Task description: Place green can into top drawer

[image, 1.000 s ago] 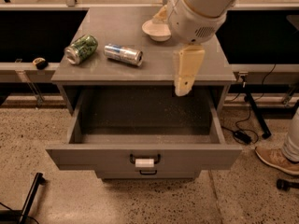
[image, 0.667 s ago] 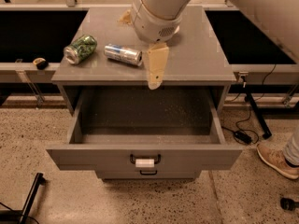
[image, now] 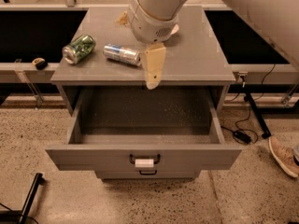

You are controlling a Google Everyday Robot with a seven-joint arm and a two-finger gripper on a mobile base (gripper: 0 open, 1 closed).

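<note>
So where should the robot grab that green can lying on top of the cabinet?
Probably across the middle of its body, from above: the green can lies on its side, so its curved flanks are exposed and the silver-and-blue can lies apart. The gripper hangs over the front edge of the cabinet top.

The top drawer stands pulled open across the lower middle of the frame, its interior open to reach from above. The gripper hangs over the front edge of the counter at centre. The silver-and-blue can lies just left of it, between the gripper and the green can at upper left. The counter's right side offers open passage.
</note>
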